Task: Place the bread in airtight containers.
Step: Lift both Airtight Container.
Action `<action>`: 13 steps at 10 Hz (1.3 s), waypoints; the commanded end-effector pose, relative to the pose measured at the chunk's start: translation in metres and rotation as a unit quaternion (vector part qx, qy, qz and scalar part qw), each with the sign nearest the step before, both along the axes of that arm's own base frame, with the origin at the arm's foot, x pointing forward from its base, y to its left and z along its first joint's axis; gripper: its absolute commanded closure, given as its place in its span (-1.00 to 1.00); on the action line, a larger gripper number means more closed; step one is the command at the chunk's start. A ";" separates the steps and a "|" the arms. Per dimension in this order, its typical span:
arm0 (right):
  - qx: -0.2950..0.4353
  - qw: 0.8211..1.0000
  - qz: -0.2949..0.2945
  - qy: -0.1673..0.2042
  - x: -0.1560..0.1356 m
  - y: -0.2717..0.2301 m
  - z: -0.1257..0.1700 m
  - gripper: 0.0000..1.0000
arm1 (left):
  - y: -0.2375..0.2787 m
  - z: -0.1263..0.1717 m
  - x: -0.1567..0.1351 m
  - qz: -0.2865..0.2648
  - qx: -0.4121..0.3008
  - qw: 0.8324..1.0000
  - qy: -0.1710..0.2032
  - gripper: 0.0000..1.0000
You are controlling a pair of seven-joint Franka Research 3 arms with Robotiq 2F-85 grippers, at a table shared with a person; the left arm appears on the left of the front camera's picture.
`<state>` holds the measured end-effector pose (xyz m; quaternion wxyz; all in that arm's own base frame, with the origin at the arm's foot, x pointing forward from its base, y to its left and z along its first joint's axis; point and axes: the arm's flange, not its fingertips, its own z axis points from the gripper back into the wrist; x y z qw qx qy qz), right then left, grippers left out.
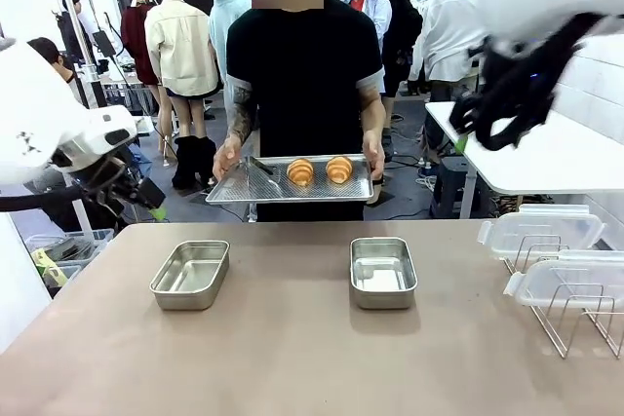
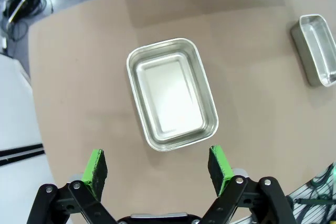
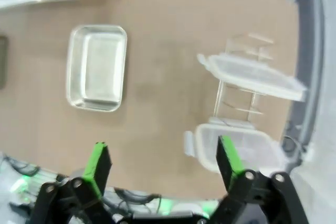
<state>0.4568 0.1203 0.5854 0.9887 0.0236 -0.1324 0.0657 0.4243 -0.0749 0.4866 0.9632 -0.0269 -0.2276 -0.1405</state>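
Bread point(image 1: 300, 171) on tray point(image 1: 239, 189) beyond two steel containers point(image 1: 190, 275)

A brown table point(image 1: 292, 358) with a rounded far-left corner carries everything but the hand-held tray of bread. Taking its middle in the front view as the dial's hub, one open steel tub point(image 1: 190, 275) sits at about 10 o'clock and a second open steel tub point(image 1: 383, 273) at about 1 o'clock. They are well apart, both flat on the surface, and both look empty inside. At about 3 o'clock, by the right edge, stands a wire rack point(image 1: 575, 314). Two clear plastic lids point(image 1: 541, 231) rest on it, one behind the other, seemingly clear of the tabletop, though the blurred right wrist view leaves that unsure.
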 end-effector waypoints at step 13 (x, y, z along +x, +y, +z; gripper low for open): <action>0.014 0.994 -0.015 0.110 0.082 0.056 -0.195 -1.00 | 0.005 -0.102 0.059 0.106 -0.018 0.989 0.102 -1.00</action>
